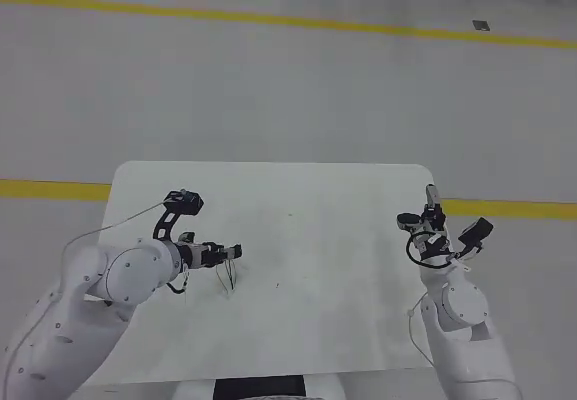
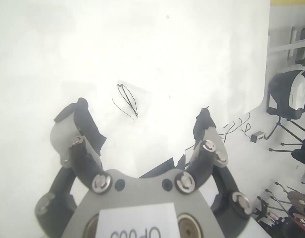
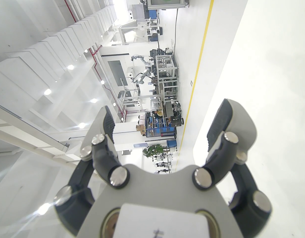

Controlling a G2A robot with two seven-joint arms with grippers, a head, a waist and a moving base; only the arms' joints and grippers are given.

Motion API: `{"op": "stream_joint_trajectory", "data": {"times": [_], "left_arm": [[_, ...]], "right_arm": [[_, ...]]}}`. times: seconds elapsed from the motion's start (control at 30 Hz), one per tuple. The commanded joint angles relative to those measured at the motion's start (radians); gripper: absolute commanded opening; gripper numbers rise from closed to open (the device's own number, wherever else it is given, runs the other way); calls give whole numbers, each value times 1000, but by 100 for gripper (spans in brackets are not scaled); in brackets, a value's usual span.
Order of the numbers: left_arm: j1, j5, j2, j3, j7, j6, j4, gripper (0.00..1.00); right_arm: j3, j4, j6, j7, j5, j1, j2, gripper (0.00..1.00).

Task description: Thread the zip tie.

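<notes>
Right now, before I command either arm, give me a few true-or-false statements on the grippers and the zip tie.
1. The left gripper is open. True.
2. The left gripper holds the zip tie. False: the tie lies loose on the table, just ahead of that gripper.
3. The right gripper is shut. False: it is open and empty.
4. The zip tie lies nearer the left gripper than the right gripper. True.

Thin black plastic zip tie [image 2: 127,100], smooth matt white table [image 1: 318,220], matt black fingers [image 2: 85,122]
</notes>
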Motion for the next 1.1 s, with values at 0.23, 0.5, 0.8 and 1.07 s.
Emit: {"op": "stream_joint_trajectory", "data": {"times": [0.23,0.5,0.8,1.07], "left_arm": [[0,-1,0,0,1,0,-1,100],[-76,173,-16,148,-116,0,53,100],[-93,253,-47,171,-167,0,89,100],[-93,253,-47,171,-167,0,89,100]], "right_arm": [[0,0,0,0,0,0,0,100],[0,0,0,0,0,0,0,100],[0,0,0,0,0,0,0,100],[0,0,0,0,0,0,0,100]]}}
